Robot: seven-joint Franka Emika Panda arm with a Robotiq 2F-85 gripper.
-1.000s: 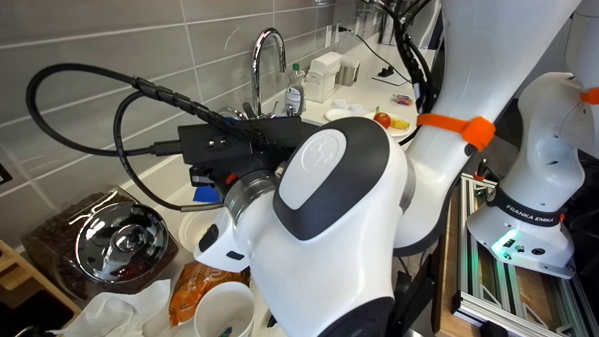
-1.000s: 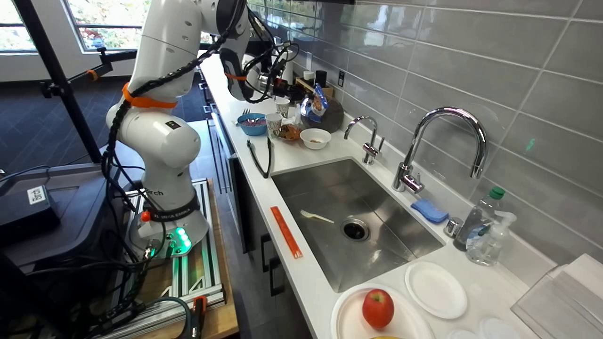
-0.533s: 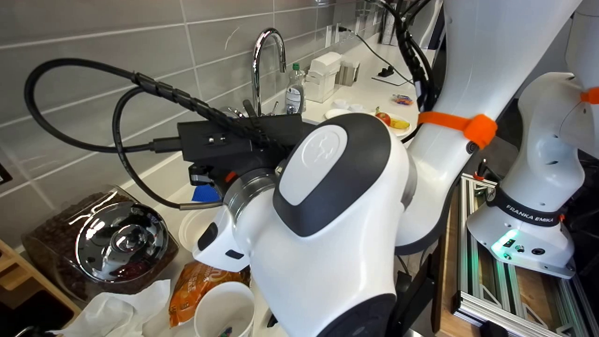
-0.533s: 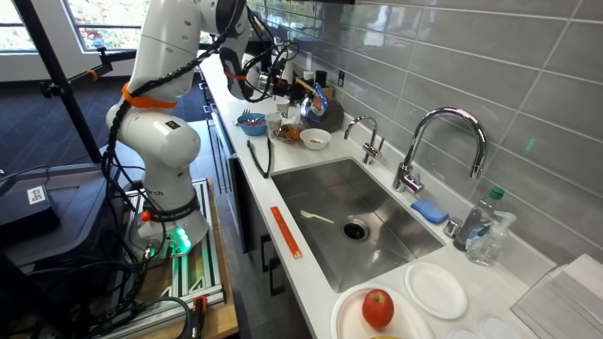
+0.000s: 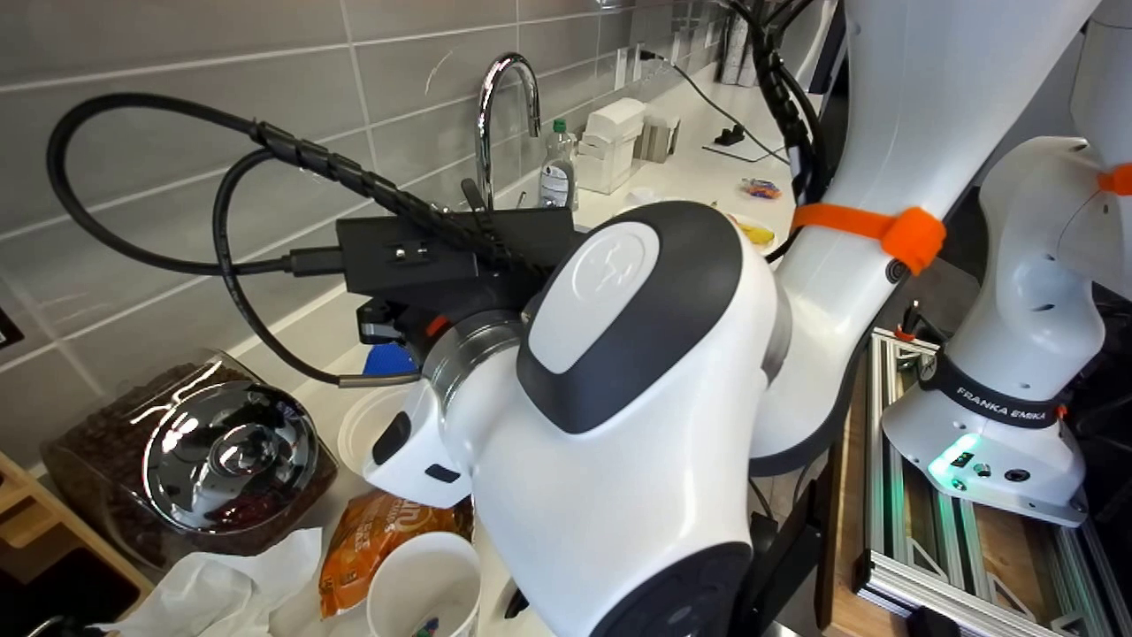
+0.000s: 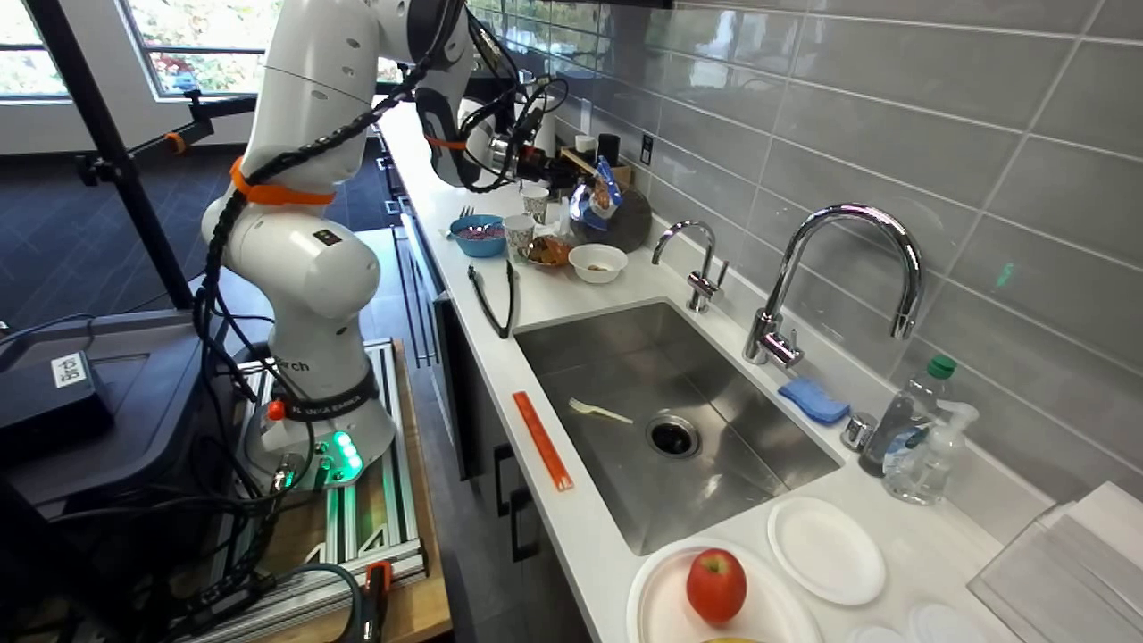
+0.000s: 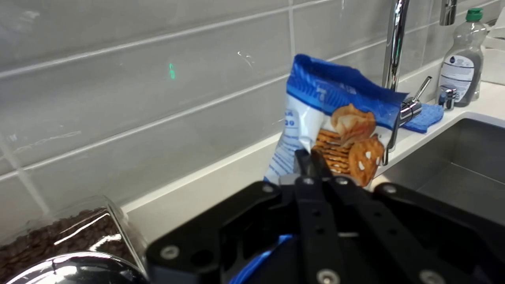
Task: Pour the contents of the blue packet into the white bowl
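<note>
At the left of the wrist view, one clear jar point(image 7: 79, 234) is cut off; next, the gripper point(image 7: 310, 161) pinches the blue packet point(image 7: 343, 122), hiding part of it; behind, a faucet point(image 7: 394, 43) is partly covered. The white bowl point(image 6: 598, 265), in an exterior view, is seen below the packet.

Behind the claw point(image 7: 310, 158), the blue packet point(image 7: 339, 118) is partly hidden, while what lies in the white bowl point(image 6: 596, 276), lower than the claw, is too small to identify.
</note>
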